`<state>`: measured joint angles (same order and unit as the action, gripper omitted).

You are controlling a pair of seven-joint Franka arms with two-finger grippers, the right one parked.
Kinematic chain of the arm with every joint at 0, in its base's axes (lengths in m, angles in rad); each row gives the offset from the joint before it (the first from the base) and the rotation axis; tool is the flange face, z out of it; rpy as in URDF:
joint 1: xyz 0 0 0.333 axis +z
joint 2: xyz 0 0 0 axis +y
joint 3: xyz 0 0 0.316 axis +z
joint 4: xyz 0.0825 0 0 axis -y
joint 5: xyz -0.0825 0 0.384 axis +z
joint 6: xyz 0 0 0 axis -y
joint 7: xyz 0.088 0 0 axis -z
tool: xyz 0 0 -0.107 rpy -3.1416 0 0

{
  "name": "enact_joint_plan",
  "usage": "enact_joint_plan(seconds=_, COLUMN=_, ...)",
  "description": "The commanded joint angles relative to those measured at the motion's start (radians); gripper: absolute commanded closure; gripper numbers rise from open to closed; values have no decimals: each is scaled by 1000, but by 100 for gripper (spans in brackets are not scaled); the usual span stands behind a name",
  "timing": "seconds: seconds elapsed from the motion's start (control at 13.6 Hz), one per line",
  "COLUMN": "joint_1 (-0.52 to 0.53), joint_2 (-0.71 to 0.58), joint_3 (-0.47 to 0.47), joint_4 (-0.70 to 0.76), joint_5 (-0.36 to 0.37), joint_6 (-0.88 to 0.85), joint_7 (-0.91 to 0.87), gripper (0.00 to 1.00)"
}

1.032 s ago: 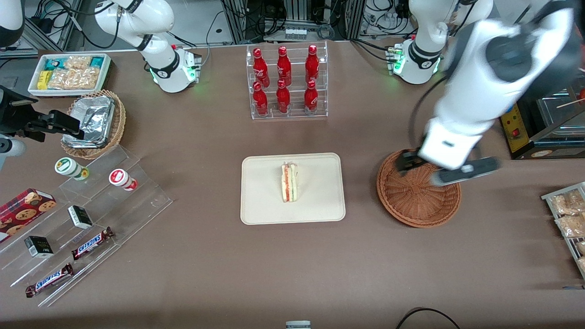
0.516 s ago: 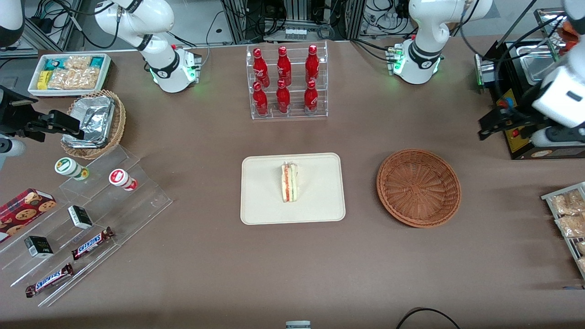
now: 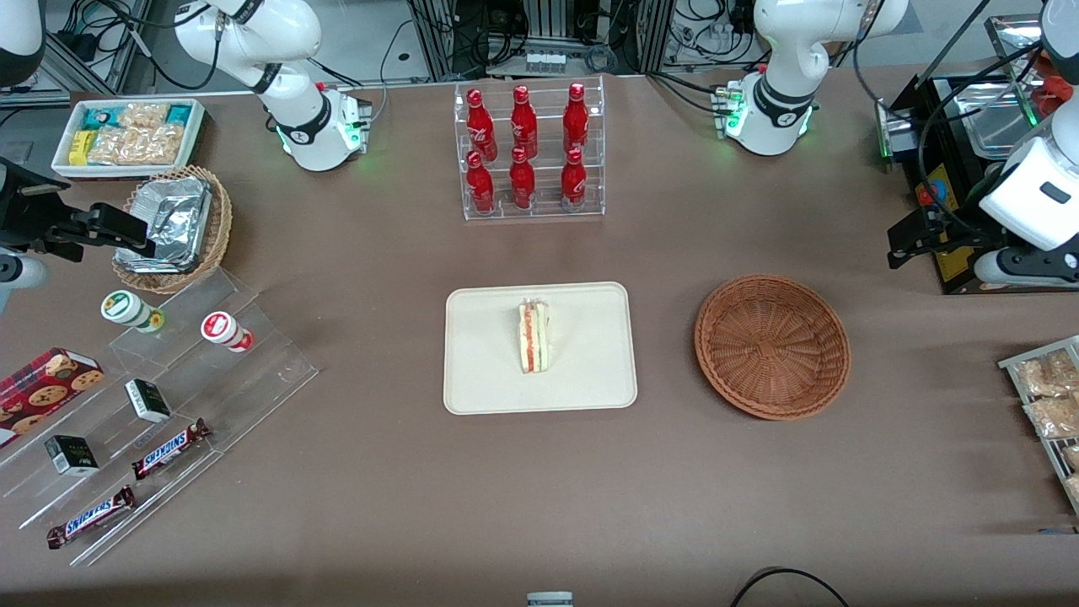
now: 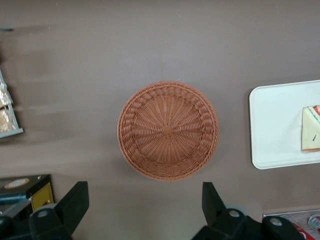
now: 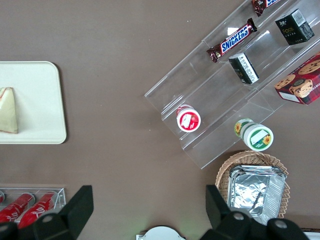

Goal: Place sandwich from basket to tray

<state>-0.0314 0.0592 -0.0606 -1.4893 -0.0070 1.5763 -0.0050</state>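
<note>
The sandwich (image 3: 534,337), a white wedge with red and green layers, lies on the cream-white tray (image 3: 489,362) in the middle of the table. It also shows in the left wrist view (image 4: 311,129) on the tray (image 4: 275,125). The reddish-brown wicker basket (image 3: 771,346) stands beside the tray, toward the working arm's end, and is empty (image 4: 168,131). My left gripper (image 3: 923,240) is raised above the table, farther from the front camera than the basket, at the working arm's end. It is open and empty (image 4: 144,192).
A rack of red bottles (image 3: 527,152) stands farther from the camera than the tray. A black machine (image 3: 969,169) is next to my gripper. Snack bags (image 3: 1049,396) lie at the working arm's end. Acrylic steps with snacks (image 3: 152,396), a foil-lined tan basket (image 3: 173,228) and a white bin (image 3: 126,135) are at the parked arm's end.
My left arm has drawn away from above the basket toward the working arm's end of the table. The sandwich has stayed on the tray.
</note>
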Motion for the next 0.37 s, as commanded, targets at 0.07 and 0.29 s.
enact_joint_plan(seconds=0.07, joint_1=-8, joint_2=5, joint_3=25, joint_4=21, joint_5=24, joint_6=-8, joint_7=20, gripper=0)
enact_joint_plan(seconds=0.29, joint_1=-8, joint_2=2, joint_3=27, joint_4=18, joint_5=22, joint_6=-22, joint_7=4, gripper=0)
